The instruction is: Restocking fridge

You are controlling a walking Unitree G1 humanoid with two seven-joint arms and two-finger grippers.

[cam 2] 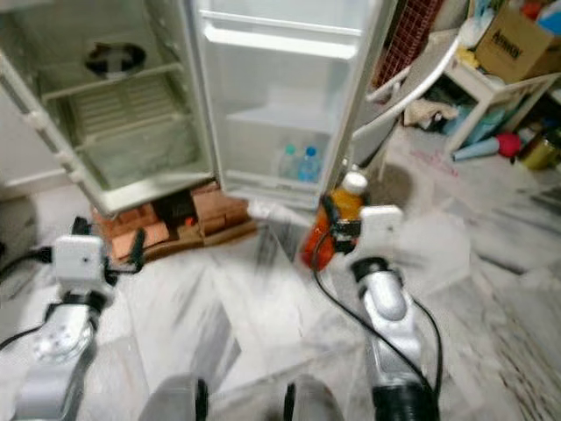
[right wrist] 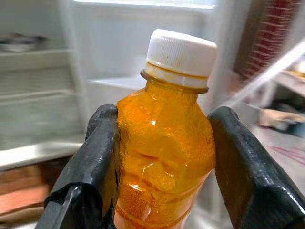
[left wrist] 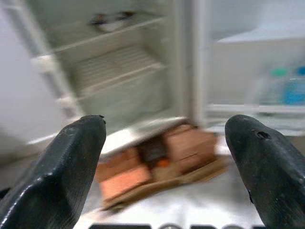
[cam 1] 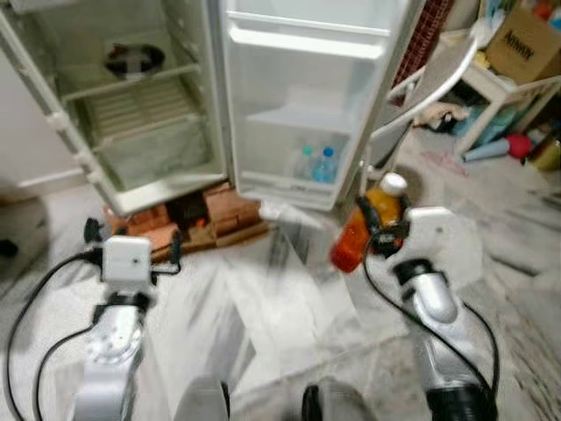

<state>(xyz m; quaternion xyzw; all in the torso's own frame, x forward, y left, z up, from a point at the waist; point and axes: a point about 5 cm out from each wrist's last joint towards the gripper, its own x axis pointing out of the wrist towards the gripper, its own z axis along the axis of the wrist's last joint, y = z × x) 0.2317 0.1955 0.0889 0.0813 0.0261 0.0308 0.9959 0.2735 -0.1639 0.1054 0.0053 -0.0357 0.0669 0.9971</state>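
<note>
My right gripper (cam 1: 372,230) is shut on an orange juice bottle (right wrist: 164,152) with a white cap, held above the floor in front of the open fridge door (cam 1: 298,96). The bottle (cam 1: 366,224) tilts slightly. Two water bottles (cam 1: 316,164) stand in the door's bottom shelf. My left gripper (cam 1: 133,237) is open and holds nothing, its fingers (left wrist: 71,167) pointing at the open fridge body (cam 1: 140,105), which has wire shelves and a dark dish (cam 1: 133,60) on the upper one.
The fridge stands on bricks (cam 1: 197,219). A white chair (cam 1: 438,83) and a low table with a cardboard box (cam 1: 524,42) stand at the right. The floor is pale marble. My feet (cam 1: 263,402) show at the bottom edge.
</note>
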